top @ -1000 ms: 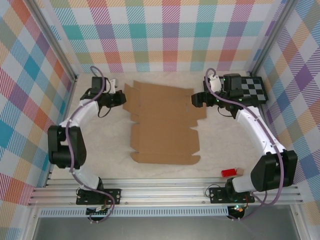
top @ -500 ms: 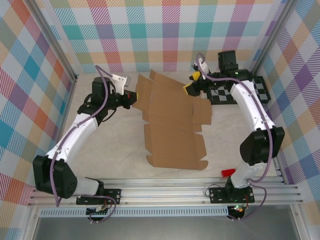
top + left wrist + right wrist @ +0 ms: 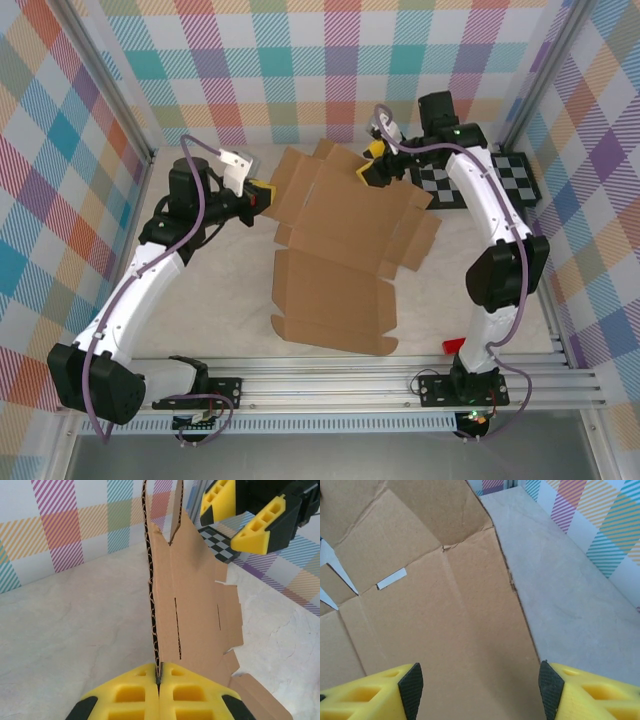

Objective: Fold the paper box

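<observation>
Paper box (image 3: 335, 262) lies mid-table and the fold looks barely begun: it is mostly a flat sheet, with only its 12 o'clock end raised off the table (image 3: 215, 290) and no walls or tabs locked. At its 10 o'clock edge the left gripper (image 3: 262, 190) is clamped tight on the lifted cardboard. At 1 o'clock the right gripper (image 3: 372, 162) gapes wide above the panel, holding nothing.

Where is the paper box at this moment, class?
In the top view the paper box lies mid-table between the two arms; the left gripper pinches its far-left flap and the open right gripper hangs over its far edge.
</observation>
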Controlling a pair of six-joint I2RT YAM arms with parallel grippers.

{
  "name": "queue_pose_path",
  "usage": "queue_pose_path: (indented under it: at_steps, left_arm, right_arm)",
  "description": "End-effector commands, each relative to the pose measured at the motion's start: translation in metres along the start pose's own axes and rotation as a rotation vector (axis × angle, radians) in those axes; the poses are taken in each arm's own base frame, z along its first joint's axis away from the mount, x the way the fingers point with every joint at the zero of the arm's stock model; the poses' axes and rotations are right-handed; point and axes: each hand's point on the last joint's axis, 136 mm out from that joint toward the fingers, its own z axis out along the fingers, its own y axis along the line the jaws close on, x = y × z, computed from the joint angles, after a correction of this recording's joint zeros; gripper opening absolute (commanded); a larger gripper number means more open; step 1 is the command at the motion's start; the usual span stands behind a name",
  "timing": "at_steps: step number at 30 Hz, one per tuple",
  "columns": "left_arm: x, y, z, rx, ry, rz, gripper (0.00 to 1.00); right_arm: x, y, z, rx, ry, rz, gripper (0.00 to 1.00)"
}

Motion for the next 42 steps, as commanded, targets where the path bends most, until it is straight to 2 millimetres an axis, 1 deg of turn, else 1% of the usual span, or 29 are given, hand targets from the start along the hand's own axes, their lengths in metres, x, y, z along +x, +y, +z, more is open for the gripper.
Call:
queue_pose_path:
  at_steps: [1,3,5,8,13,17,20,24,29,33,37,40,42]
  left_arm:
    - [-0.014,-0.017,-0.008,0.05,-0.05,0.074,0.0]
    - [-0.016,-0.018,-0.008,0.058,-0.052,0.076,0.0]
    - [-0.016,-0.024,-0.009,0.084,-0.058,0.099,0.0]
    - [-0.018,-0.034,-0.017,0.122,-0.103,0.156,0.0]
    - [-0.015,-0.041,-0.025,0.129,-0.128,0.197,0.0]
    - [-0.012,-0.042,-0.027,0.13,-0.114,0.206,0.0]
    - [-0.013,-0.039,-0.028,0.107,-0.114,0.209,0.0]
    - [-0.015,-0.036,-0.027,0.09,-0.115,0.217,0.0]
    - [-0.016,-0.034,-0.026,0.081,-0.122,0.216,0.0]
    - [-0.012,-0.028,-0.024,0.05,-0.11,0.204,0.0]
    - [-0.009,-0.019,-0.022,0.001,-0.107,0.202,0.0]
    - [-0.009,-0.013,-0.021,-0.025,-0.112,0.198,0.0]
    - [-0.009,-0.012,-0.02,-0.032,-0.118,0.195,0.0]
  right_arm:
    - [-0.005,0.008,-0.004,-0.04,-0.005,-0.046,0.64]
    - [-0.005,0.01,-0.005,-0.049,-0.002,-0.058,0.62]
    - [-0.002,0.013,-0.005,-0.059,0.008,-0.073,0.6]
    - [0.001,0.017,-0.007,-0.078,0.012,-0.096,0.6]
    - [0.004,0.017,-0.012,-0.081,0.011,-0.106,0.6]
    - [0.009,0.02,-0.016,-0.09,0.008,-0.133,0.54]
    - [0.014,0.022,-0.019,-0.093,0.011,-0.122,0.5]
    - [0.018,0.034,-0.023,-0.115,0.009,-0.133,0.45]
    - [0.023,0.042,-0.024,-0.129,0.011,-0.125,0.34]
    - [0.021,0.046,-0.028,-0.124,0.008,-0.132,0.3]
    - [0.018,0.051,-0.035,-0.104,0.011,-0.157,0.3]
    - [0.021,0.055,-0.04,-0.082,0.028,-0.178,0.3]
    - [0.024,0.057,-0.041,-0.073,0.033,-0.185,0.28]
